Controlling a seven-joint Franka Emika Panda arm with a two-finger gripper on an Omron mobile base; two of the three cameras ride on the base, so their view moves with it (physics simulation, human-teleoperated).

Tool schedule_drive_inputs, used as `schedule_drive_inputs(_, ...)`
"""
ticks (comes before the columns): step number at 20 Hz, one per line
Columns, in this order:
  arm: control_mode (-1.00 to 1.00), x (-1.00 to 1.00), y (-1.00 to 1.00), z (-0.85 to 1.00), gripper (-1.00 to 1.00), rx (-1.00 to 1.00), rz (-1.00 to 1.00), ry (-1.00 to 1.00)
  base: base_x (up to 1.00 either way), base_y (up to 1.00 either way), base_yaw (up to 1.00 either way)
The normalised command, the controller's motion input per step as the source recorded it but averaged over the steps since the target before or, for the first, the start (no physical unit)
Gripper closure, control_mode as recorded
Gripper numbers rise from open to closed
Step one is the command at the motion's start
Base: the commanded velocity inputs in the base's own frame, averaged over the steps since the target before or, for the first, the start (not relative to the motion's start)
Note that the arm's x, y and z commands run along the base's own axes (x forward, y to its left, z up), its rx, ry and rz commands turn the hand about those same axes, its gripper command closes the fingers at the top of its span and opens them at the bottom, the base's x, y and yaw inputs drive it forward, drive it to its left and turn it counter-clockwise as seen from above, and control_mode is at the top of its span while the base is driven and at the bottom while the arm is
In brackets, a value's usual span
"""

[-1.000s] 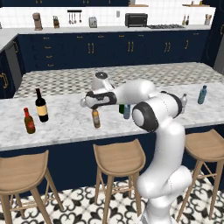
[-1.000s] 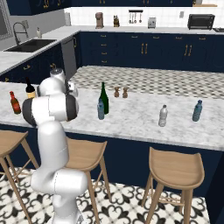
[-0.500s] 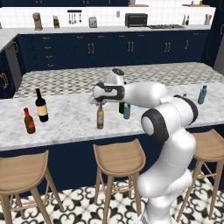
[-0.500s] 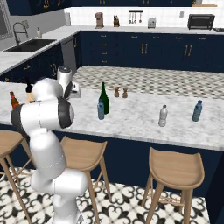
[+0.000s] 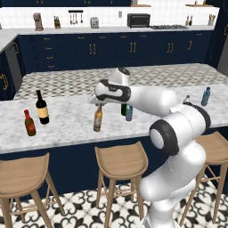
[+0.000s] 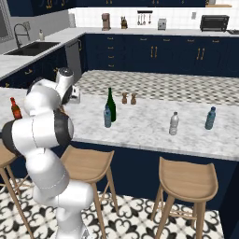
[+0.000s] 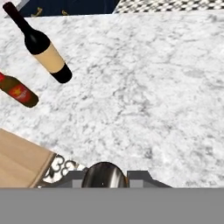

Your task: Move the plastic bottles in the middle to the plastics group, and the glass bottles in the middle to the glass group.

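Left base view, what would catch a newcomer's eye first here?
The white arm reaching over the marble counter, its end effector shut on the neck of the amber beer bottle. To its left stand the black wine bottle and a small red-brown bottle.

Black wine bottle (image 7: 43, 49): cream label, blank, no lettering legible.
Small red-brown bottle (image 7: 19, 91): yellow mark on a red label, too small to read.
Amber beer bottle (image 5: 98, 119): yellowish label, no words can be made out.
Green wine bottle (image 6: 111, 105): no readable label.
Plastic bottles on the counter (image 6: 140, 122): no print visible.
Appliances on the back counter: no brand names or numbers legible.
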Motion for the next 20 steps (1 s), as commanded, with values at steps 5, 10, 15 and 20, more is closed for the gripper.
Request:
schedule_drive_inputs(5,-1.0,-0.1,0.99,0.03,1.0,0.01,0.01,0.0,0.0,0.0,0.0)
schedule_drive_inputs(10,-1.0,0.12,0.96,0.02,1.0,0.0,0.01,-0.04,0.0,0.0,0.0)
schedule_drive_inputs(15,-1.0,0.35,0.77,-0.03,1.0,-0.01,0.0,-0.09,0.0,0.0,0.0)
schedule_drive_inputs(20,-1.0,0.34,0.29,-0.2,1.0,0.0,0.0,-0.07,0.0,0.0,0.0)
